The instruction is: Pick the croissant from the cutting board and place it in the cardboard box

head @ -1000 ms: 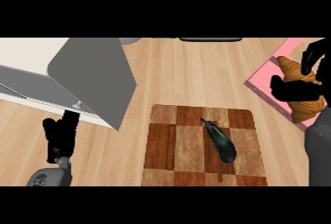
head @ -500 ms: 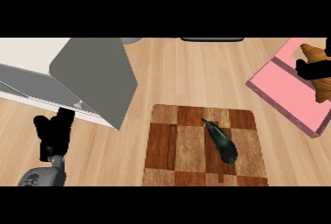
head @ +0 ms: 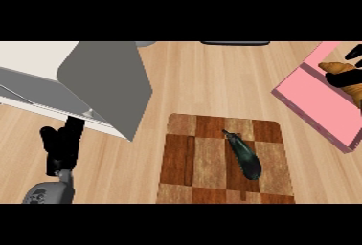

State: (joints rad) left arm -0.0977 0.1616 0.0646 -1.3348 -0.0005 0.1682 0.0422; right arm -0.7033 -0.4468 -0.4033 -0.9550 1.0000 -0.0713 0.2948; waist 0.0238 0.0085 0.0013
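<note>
I see my right hand (head: 352, 51) at the far right edge, fingers curled round the croissant (head: 338, 68) over the pink box (head: 311, 95), well away from the cutting board (head: 201, 162) where a dark vegetable (head: 244, 157) lies, while my left hand (head: 62, 143) rests open, fingers up, beside the white box (head: 106, 81).

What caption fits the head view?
Right hand holds the croissant over the pink box, away from the cutting board.

The cutting board (head: 201, 162) is checkered brown, the box (head: 311, 101) pink, the croissant (head: 336, 68) golden.
</note>
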